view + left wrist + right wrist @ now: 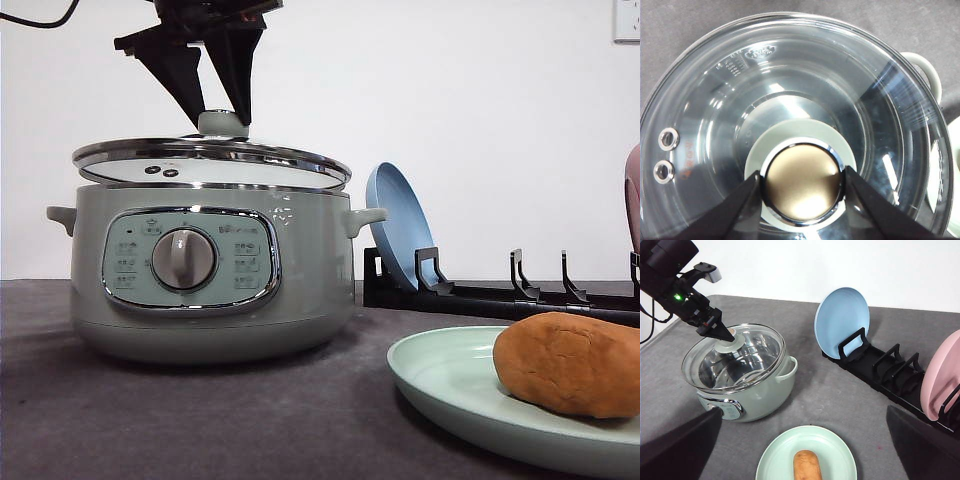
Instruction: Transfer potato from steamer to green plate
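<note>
The orange-brown potato (570, 362) (807, 466) lies on the pale green plate (440, 375) (835, 450) at the front right of the table. To the left stands the sage-green steamer (300, 280) (765, 400). Its glass lid (210, 160) (790, 75) (755, 350) sits slightly tilted and off-centre on or just above the rim. My left gripper (218, 118) (802, 185) (727, 337) is shut on the lid knob (222, 124). Through the glass the pot looks bare inside. My right gripper (804, 409) hangs high above the plate, open and with nothing in it.
A black dish rack (500, 295) (885, 370) runs along the back right. It holds an upright blue plate (395, 225) (842, 315) and a pink plate (940, 375). Grey cloth covers the table between steamer and green plate.
</note>
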Action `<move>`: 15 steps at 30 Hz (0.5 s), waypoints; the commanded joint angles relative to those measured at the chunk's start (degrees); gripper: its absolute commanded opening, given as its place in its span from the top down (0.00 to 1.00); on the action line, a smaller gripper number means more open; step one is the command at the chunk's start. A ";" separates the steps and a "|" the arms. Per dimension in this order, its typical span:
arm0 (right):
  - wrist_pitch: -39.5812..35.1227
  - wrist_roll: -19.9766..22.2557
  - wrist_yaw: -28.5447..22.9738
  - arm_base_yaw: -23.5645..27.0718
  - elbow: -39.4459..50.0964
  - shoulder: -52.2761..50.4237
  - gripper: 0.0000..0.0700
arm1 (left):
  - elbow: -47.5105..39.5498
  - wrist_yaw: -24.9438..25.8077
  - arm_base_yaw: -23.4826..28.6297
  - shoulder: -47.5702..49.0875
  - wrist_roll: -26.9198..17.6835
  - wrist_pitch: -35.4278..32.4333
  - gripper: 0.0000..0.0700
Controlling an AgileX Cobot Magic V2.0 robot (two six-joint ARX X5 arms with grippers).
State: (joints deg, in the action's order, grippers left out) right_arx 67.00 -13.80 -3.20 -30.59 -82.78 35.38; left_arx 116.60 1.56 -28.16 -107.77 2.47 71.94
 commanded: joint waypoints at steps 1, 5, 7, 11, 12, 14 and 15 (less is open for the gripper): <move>-0.72 -0.79 -0.09 -0.33 -1.01 0.39 0.05 | 1.68 0.00 -0.33 -1.34 -0.29 -1.27 1.00; -0.70 -0.81 -0.09 -0.33 -1.01 0.39 0.05 | 1.68 0.00 -0.31 -2.91 -0.29 -1.40 1.00; -0.71 -0.83 -0.09 -0.33 -1.01 0.39 0.05 | 1.68 0.00 -0.31 -3.76 -0.29 -1.44 1.00; -0.71 -0.86 -0.08 -0.33 -1.01 0.39 0.05 | 1.68 0.00 -0.31 -5.38 -0.35 -1.93 1.00; -0.66 -0.89 -0.07 -0.33 -1.01 0.39 0.05 | 1.68 0.00 -0.31 -5.65 -0.40 -2.18 1.00; -0.47 -0.92 -0.06 -0.33 -1.01 0.39 0.05 | 1.68 0.00 -0.31 -6.02 -0.62 -2.82 1.00; -0.37 -0.97 -0.05 -0.33 -1.01 0.39 0.05 | 1.68 0.00 -0.31 -6.15 -0.73 -3.04 1.00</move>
State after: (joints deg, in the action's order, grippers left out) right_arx 67.04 -13.92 -3.20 -30.59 -82.78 35.38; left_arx 117.18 1.26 -28.03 -110.66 2.35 71.34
